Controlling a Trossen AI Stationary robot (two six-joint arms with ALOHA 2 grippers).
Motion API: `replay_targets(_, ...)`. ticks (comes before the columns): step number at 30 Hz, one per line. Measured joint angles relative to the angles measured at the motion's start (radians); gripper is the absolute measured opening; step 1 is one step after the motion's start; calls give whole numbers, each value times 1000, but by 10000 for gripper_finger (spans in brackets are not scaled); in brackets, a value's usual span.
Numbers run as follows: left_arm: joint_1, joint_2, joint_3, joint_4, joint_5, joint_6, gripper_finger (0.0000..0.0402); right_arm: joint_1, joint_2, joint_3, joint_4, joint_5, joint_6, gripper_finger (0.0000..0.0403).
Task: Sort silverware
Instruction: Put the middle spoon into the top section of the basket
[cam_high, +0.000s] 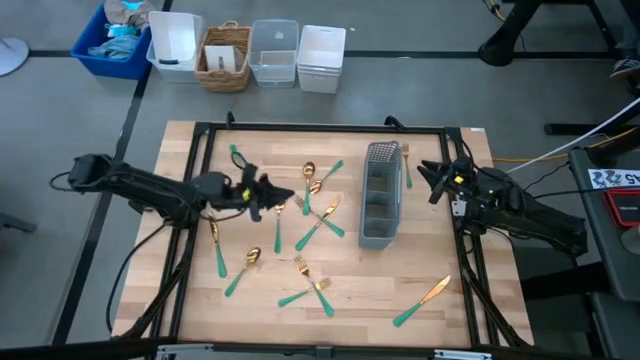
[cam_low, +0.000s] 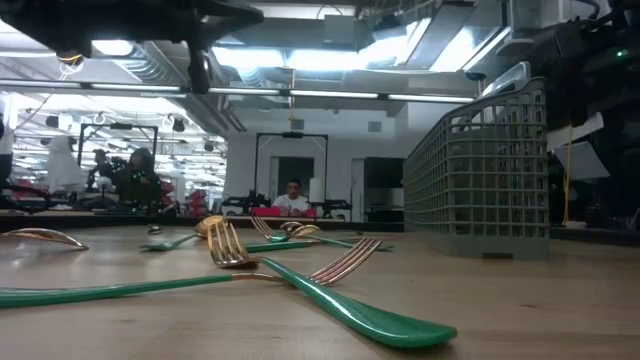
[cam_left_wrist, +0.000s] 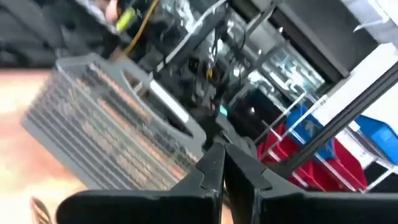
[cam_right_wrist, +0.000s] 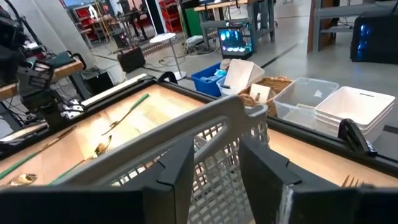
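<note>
Silverware with gold heads and teal handles lies scattered flat on the wooden table: spoons, crossed pieces, forks, a knife, and one fork to the right of the grey mesh caddy. In the low view, crossed forks lie near and the caddy stands at the right. My left gripper hovers left of the middle cluster, shut with nothing seen between its fingers. My right gripper is to the right of the caddy, open, facing the caddy wall.
A black frame borders the table. Beyond the far edge stand a blue bin, white bins, a wicker basket and a clear bin. A person sits far off in the room.
</note>
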Motion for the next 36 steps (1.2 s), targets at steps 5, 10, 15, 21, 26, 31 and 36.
replay_targets(5, -27, 68, 25, 1, 83, 45, 4, 0, 0, 0, 1, 0, 0, 127)
replay_targets(10, -63, 81, 84, -221, 98, 41, 4, 0, 0, 0, 1, 0, -1, 127)
replay_targets(15, -71, 89, 264, -871, 23, -123, 1, 0, 0, 0, 1, 0, -1, 127)
replay_targets(21, -68, 151, 416, -1311, -92, -318, 1, 0, 0, 0, 2, 0, -1, 127)
replay_targets(26, -68, 226, 410, -1319, -86, -372, 1, 0, 0, 0, 2, 1, -1, 127)
replay_targets(31, -68, 298, 410, -1312, -74, -334, 1, 0, 0, 0, 2, 0, -1, 127)
replay_targets(36, -49, 356, 410, -1307, -74, -328, 1, 0, 0, 0, 2, 0, -1, 127)
